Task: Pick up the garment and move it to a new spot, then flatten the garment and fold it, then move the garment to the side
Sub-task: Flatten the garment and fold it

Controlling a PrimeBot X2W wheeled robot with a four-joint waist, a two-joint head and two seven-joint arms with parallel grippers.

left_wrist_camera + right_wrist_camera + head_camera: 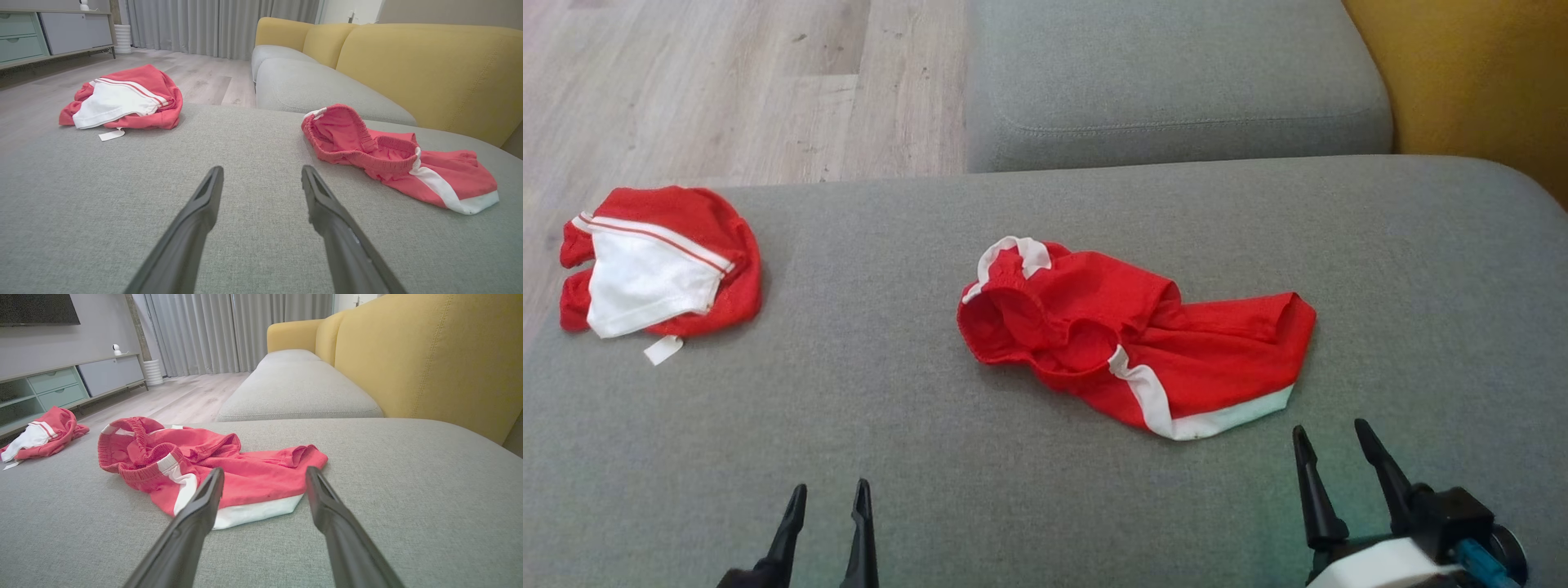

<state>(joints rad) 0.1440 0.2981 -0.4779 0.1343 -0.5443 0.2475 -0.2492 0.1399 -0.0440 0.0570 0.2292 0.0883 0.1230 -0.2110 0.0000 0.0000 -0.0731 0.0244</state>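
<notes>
Sitting crumpled mid-cushion: red garment [1143, 343] with white trim, elastic waistband gaping toward the left. Right end effector [1330, 428] is near its white hem, fingers spread wide, holding nothing. Left end effector [832, 487] is also wide open and empty, over bare grey sofa cushion [931, 457], apart from the garment. Second red-and-white garment [658, 265] is bunched near the cushion's left edge.

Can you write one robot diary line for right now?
left gripper: open, empty | right gripper: open, empty | red shorts: crumpled, untouched | second garment: bunched at left
</notes>
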